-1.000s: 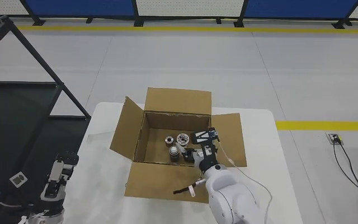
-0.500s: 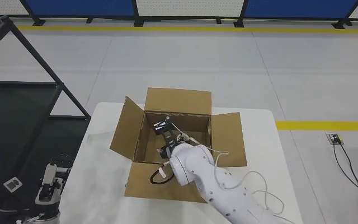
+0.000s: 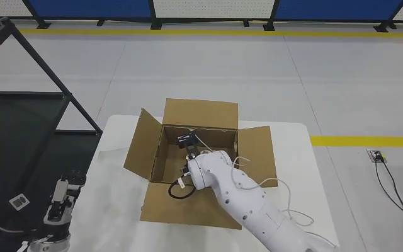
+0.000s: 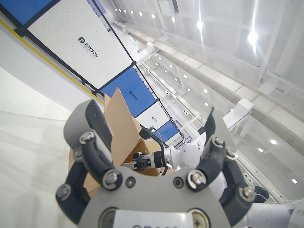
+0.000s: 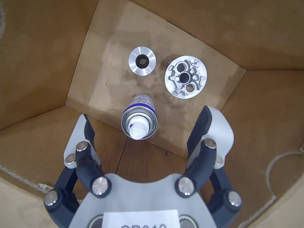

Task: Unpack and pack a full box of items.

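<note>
Right hand (image 5: pixel 146 116) shifted inside box (image 5: pixel 35 48), open above spray can (image 5: pixel 139 122); left hand (image 4: pixel 152 111) open.

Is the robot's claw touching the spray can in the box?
Apart. In the right wrist view the right gripper is open, with bare box floor showing on both sides of the spray can.

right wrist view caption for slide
Open right hand above a spray can, metal ring and slotted disc in a box.
</note>
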Action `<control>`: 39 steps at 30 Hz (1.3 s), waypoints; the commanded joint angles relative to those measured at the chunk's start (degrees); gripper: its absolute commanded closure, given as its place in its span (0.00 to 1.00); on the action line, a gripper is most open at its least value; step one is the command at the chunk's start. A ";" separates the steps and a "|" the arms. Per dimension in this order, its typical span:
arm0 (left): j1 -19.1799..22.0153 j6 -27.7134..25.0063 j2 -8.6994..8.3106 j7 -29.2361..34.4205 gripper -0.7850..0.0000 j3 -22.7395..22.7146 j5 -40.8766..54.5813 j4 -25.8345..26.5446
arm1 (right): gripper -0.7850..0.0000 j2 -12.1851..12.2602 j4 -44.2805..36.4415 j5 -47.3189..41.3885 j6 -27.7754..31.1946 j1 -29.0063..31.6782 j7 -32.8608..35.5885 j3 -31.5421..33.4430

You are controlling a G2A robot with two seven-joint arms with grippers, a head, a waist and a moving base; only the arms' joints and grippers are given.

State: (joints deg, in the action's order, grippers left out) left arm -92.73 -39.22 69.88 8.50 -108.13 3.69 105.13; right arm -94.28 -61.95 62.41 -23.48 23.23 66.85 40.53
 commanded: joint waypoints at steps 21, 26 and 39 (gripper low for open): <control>0.22 0.63 0.15 0.40 0.00 -0.03 -0.64 0.26 | 1.00 0.10 -10.52 5.99 -0.94 4.45 -4.09 5.13; 0.22 0.75 0.19 0.62 0.00 0.28 -1.10 0.61 | 1.00 2.59 -28.63 14.78 -1.91 13.53 -3.73 10.27; 0.49 0.58 0.28 1.03 0.00 0.97 -1.30 0.49 | 1.00 5.87 -61.46 26.97 -2.93 38.38 -9.21 23.49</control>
State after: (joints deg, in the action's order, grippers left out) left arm -92.30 -38.60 70.14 9.54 -107.33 2.36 105.72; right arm -88.56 -121.10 89.93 -25.98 59.17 58.57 62.20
